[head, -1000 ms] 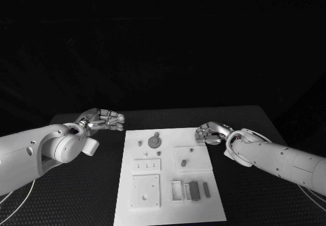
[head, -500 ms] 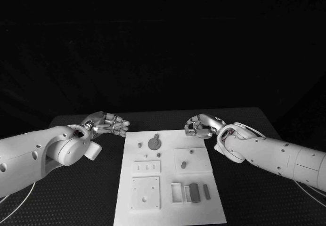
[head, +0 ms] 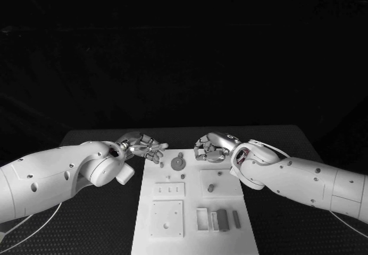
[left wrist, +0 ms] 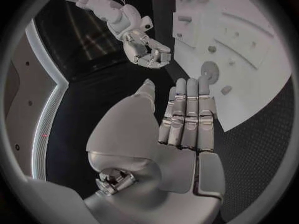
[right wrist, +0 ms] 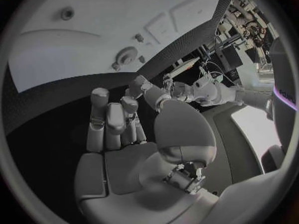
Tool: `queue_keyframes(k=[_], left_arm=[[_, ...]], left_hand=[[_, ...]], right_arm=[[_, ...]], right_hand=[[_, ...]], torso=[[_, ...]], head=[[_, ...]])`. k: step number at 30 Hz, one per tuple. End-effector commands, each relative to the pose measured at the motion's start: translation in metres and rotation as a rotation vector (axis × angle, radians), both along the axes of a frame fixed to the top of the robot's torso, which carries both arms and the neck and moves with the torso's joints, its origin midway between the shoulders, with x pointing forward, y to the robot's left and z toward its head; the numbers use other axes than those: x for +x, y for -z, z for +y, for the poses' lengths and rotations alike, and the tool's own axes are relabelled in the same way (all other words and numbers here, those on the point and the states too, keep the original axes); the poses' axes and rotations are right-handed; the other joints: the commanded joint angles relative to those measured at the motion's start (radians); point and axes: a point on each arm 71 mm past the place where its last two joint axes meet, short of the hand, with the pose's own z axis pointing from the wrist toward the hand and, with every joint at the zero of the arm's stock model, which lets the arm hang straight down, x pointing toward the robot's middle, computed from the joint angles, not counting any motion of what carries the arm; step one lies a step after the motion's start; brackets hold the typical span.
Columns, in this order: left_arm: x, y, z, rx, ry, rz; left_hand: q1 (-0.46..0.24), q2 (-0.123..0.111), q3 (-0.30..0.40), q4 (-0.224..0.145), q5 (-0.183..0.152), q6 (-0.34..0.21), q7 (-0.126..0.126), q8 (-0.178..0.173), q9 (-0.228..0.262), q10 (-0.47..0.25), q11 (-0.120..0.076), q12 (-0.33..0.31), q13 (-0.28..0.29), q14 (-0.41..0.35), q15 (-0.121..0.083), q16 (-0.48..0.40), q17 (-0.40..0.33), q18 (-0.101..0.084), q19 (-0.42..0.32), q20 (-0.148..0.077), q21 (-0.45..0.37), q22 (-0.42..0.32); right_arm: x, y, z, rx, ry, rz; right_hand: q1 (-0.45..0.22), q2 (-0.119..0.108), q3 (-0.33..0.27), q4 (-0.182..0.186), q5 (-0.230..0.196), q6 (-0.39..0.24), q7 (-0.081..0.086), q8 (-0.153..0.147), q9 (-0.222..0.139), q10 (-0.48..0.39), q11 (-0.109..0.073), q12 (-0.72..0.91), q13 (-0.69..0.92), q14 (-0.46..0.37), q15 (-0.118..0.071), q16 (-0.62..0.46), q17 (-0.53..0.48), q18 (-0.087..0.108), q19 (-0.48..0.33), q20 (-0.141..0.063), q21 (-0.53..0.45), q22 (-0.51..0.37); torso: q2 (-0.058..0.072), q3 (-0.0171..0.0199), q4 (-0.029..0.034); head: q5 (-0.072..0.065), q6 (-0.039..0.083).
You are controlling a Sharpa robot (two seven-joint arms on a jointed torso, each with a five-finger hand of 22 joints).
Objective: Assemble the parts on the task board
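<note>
The white task board [head: 192, 234] lies in the middle of the table. A grey gear [head: 178, 162] sits near its far end, with small grey parts [head: 210, 187] below it and several bar-shaped parts [head: 222, 219] by the slots at the near end. My left hand [head: 144, 146] hovers over the board's far left corner with its fingers [left wrist: 187, 119] straight and side by side, holding nothing. My right hand [head: 212, 147] hovers over the far right part of the board with its fingers [right wrist: 112, 122] half bent and the palm bare. The gear [left wrist: 210, 72] lies just beyond the left fingertips.
Black table [head: 92, 223] surrounds the board on all sides. White raised blocks with holes [head: 166, 218] and a recessed square [head: 217, 181] take up the board's near half. Both forearms reach in from the sides of the table.
Both hands have moved inward, now close together on either side of the gear. The left hand has closed a little.
</note>
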Motion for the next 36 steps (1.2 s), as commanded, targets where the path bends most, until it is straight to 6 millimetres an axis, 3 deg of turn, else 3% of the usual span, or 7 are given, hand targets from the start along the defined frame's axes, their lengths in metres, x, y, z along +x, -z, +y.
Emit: queue_keyframes(k=[1, 5, 8, 11, 36], left_arm=[[-0.001, 0.003, -0.006, 0.048, -0.03, 0.031], [-0.003, 0.005, -0.015, 0.057, 0.004, 0.063], [-0.006, 0.006, -0.021, 0.06, 0.022, 0.076], [-0.007, 0.006, -0.027, 0.063, 0.036, 0.087], [-0.012, 0.009, -0.038, 0.127, 0.079, 0.114]], left_hand=[[-0.039, -0.014, 0.009, 0.001, 0.0, -0.003, 0.004, -0.007, -0.002, 0.006, -0.003, 0.002, 0.01, 0.005, -0.001, 0.001, 0.008, 0.004, 0.005, -0.005, 0.004, 0.004], [-0.088, -0.036, 0.027, 0.001, -0.001, -0.01, 0.007, -0.013, -0.005, -0.011, 0.003, -0.006, 0.021, -0.008, 0.004, -0.012, 0.016, 0.0, -0.007, -0.002, -0.002, 0.006], [-0.079, 0.016, -0.107, -0.002, 0.001, -0.009, 0.006, -0.017, -0.008, -0.037, 0.011, -0.019, 0.042, -0.019, 0.009, -0.031, 0.03, 0.002, -0.025, 0.002, -0.011, 0.013], [-0.065, 0.032, -0.155, 0.0, 0.001, -0.005, 0.005, -0.02, -0.01, -0.043, 0.013, -0.023, 0.056, -0.019, 0.01, -0.042, 0.037, 0.003, -0.026, 0.005, -0.014, 0.016], [-0.011, 0.072, -0.194, 0.0, 0.002, 0.043, -0.014, -0.006, -0.008, -0.016, -0.003, -0.014, 0.099, 0.018, -0.003, -0.048, 0.07, 0.005, -0.004, -0.006, -0.008, 0.033]], right_arm=[[-0.004, 0.0, 0.011, -0.071, 0.015, -0.007], [-0.01, -0.003, 0.026, -0.061, -0.01, -0.009], [-0.013, -0.004, 0.035, -0.057, -0.025, -0.009], [-0.015, -0.005, 0.042, -0.05, -0.037, -0.01], [-0.023, -0.009, 0.064, -0.043, -0.084, -0.025]], right_hand=[[0.003, -0.004, -0.003, -0.002, -0.004, 0.045, 0.035, 0.007, 0.006, 0.008, 0.0, 0.004, -0.001, 0.007, -0.002, 0.004, -0.002, 0.02, 0.0, -0.007, 0.004, 0.017], [0.01, -0.007, -0.001, -0.004, -0.004, 0.046, 0.034, 0.006, 0.007, 0.009, -0.001, 0.003, -0.002, 0.01, -0.004, 0.004, -0.002, 0.02, 0.001, -0.009, 0.004, 0.017], [0.011, -0.009, -0.002, -0.003, -0.004, 0.047, 0.034, 0.006, 0.007, 0.01, -0.001, 0.003, -0.003, 0.011, -0.004, 0.004, -0.001, 0.02, 0.002, -0.01, 0.004, 0.017], [0.011, -0.011, -0.003, -0.003, -0.004, 0.048, 0.033, 0.006, 0.007, 0.011, -0.001, 0.003, -0.003, 0.012, -0.004, 0.004, -0.002, 0.02, 0.002, -0.01, 0.004, 0.017], [0.006, -0.018, -0.007, -0.001, -0.004, 0.05, 0.033, 0.005, 0.008, 0.014, -0.002, 0.001, -0.005, 0.015, -0.005, 0.002, -0.003, 0.02, 0.006, -0.011, 0.004, 0.015]], torso=[[-0.005, -0.0023, 0.0014], [-0.004, -0.0027, 0.0042], [-0.002, -0.0014, 0.0018], [-0.001, -0.0009, 0.0015], [-0.001, -0.001, -0.0005]], head=[[0.008, -0.002], [0.012, -0.001], [0.026, -0.001], [0.027, -0.003], [0.03, -0.012]])
